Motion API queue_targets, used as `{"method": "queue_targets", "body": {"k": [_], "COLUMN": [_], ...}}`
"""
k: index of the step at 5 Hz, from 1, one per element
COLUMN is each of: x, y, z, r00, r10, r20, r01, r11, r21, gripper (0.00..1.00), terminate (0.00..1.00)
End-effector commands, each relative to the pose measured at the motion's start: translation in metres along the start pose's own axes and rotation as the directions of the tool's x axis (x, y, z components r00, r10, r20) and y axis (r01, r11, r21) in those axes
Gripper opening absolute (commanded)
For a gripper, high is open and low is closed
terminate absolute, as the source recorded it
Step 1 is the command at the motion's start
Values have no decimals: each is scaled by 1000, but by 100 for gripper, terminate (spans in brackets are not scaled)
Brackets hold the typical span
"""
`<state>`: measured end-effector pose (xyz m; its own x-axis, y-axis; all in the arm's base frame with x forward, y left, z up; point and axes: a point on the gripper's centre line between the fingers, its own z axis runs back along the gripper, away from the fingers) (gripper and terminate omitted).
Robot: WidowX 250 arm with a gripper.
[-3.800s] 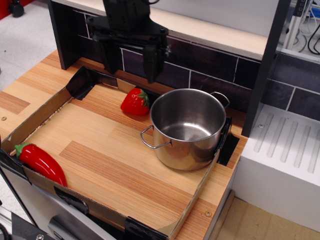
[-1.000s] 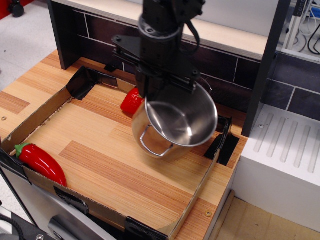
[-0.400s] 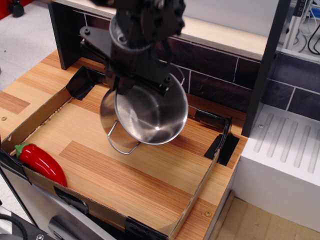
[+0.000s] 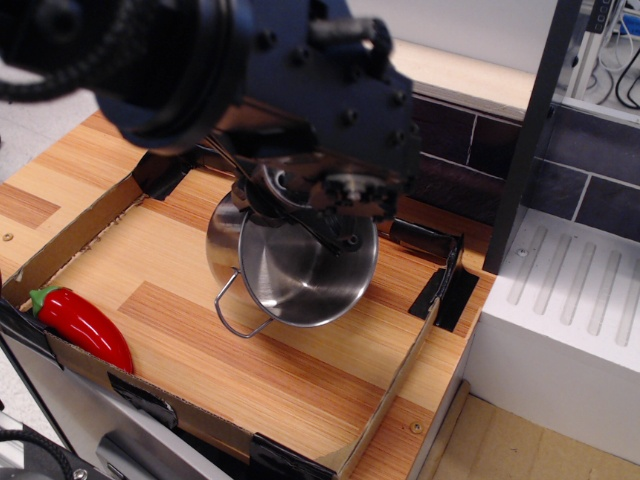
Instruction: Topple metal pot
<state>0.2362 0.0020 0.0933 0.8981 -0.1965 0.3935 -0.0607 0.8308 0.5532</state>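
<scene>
Pot [image 4: 290,270] tipped on its side, my gripper [image 4: 310,215] at its rim, grip unclear; lower gently, release clear of pepper [image 4: 80,325].

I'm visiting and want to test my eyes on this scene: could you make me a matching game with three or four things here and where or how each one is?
Things:
1. metal pot
2. red pepper
3. gripper
4. cardboard tray

States or places:
A. lying in the near left corner of the tray
B. tipped over, its opening facing the camera
C. lies on the wooden counter, with black tape at its corners
D. dark and blurred, at the pot's upper rim

Pairs: 1-B, 2-A, 3-D, 4-C
</scene>
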Motion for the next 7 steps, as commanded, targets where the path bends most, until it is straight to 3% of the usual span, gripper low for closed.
{"method": "queue_targets", "body": {"k": [1, 3, 4, 5, 6, 7], "x": [-11, -13, -10, -6, -4, -1], "y": [-11, -13, -5, 6, 14, 18], "z": [16, 22, 34, 45, 52, 56], "r00": [999, 992, 964, 910, 859, 865], "r10": [-49, -54, -130, -214, -287, -275], "r20": [-15, -116, -233, -356, -423, -420], "r01": [49, 49, 79, 74, 61, 43], "r11": [999, 998, 973, 926, 879, 874], "r21": [4, -46, -217, -370, -472, -485], "gripper": [100, 100, 100, 100, 100, 100], "terminate": [0, 0, 0, 0, 0, 0]}}
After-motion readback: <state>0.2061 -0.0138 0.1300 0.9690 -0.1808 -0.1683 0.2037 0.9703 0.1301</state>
